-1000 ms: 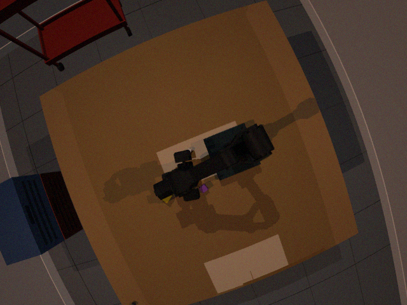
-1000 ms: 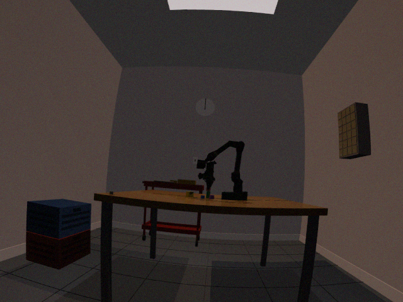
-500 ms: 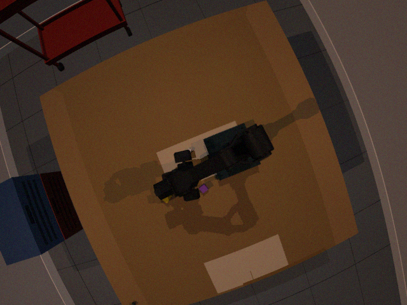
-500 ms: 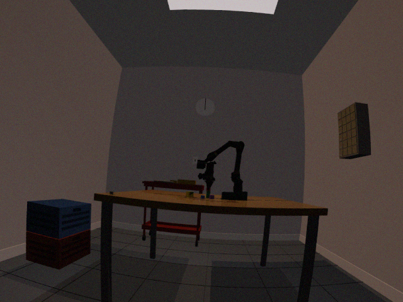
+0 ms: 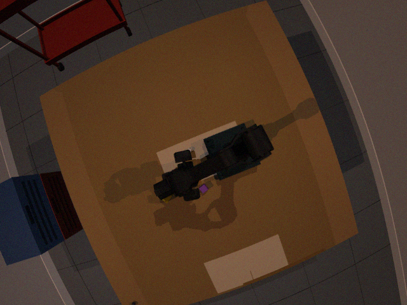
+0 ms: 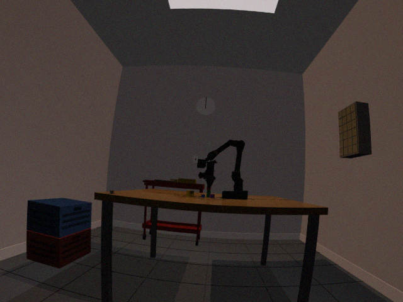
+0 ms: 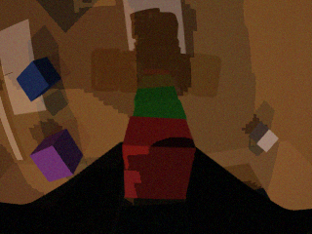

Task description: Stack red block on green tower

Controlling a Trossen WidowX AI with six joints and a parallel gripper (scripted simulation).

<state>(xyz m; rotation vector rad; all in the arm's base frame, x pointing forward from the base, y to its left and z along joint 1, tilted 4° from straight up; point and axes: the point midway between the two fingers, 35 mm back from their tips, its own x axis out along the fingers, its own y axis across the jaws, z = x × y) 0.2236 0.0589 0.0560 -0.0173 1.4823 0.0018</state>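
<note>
The red block [image 7: 158,171] is held between the fingertips of my gripper [image 7: 156,152] [image 6: 208,187], which is shut on it. The green tower [image 7: 159,102] [image 6: 208,193] stands directly below and slightly beyond the red block in the wrist view, upright in the exterior view. In the exterior view the fingertips are right at the tower's top. Whether the red block touches the tower's top cannot be told. In the top view the arm hides the tower and the red block.
A purple block [image 7: 51,163] [image 5: 203,189] [image 6: 212,195] and a blue block [image 7: 33,80] [image 6: 203,195] lie close beside the tower. A small white block [image 7: 267,140] lies on the other side. A yellow object [image 6: 189,193] [image 5: 166,199] stands farther out on the table [image 5: 164,82].
</note>
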